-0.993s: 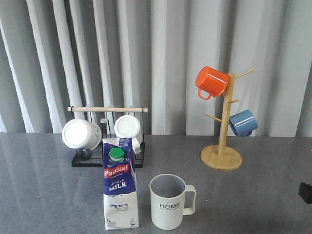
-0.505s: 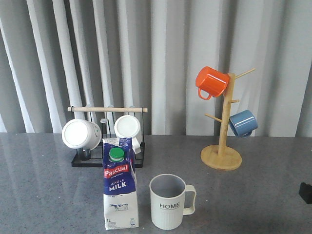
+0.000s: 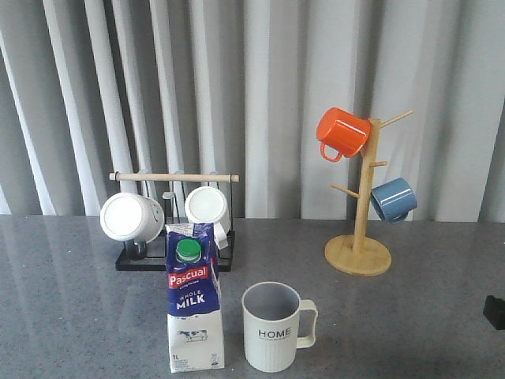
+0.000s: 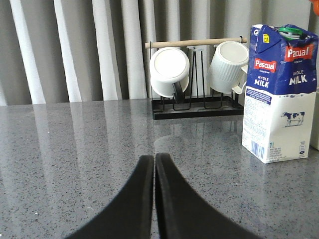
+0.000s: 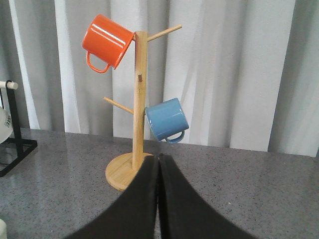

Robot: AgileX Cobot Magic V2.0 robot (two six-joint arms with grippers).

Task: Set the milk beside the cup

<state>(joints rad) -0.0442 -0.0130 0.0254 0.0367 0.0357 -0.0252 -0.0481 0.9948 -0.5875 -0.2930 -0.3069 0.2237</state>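
Observation:
The milk carton (image 3: 194, 300) stands upright on the grey table near its front edge, dark blue above, white below, green cap. The off-white smooth "HOME" cup (image 3: 272, 325) stands just to its right, a small gap between them, handle to the right. The milk also shows in the left wrist view (image 4: 279, 94). My left gripper (image 4: 154, 158) is shut and empty, low over the table, well away from the carton. My right gripper (image 5: 158, 157) is shut and empty, facing the mug tree. In the front view only a dark bit of the right arm (image 3: 495, 310) shows at the right edge.
A black rack with a wooden bar (image 3: 173, 178) holds two plain white mugs (image 3: 130, 217) behind the milk. A wooden mug tree (image 3: 359, 253) at the back right carries an orange mug (image 3: 342, 132) and a blue mug (image 3: 393, 199). Grey curtains hang behind the table.

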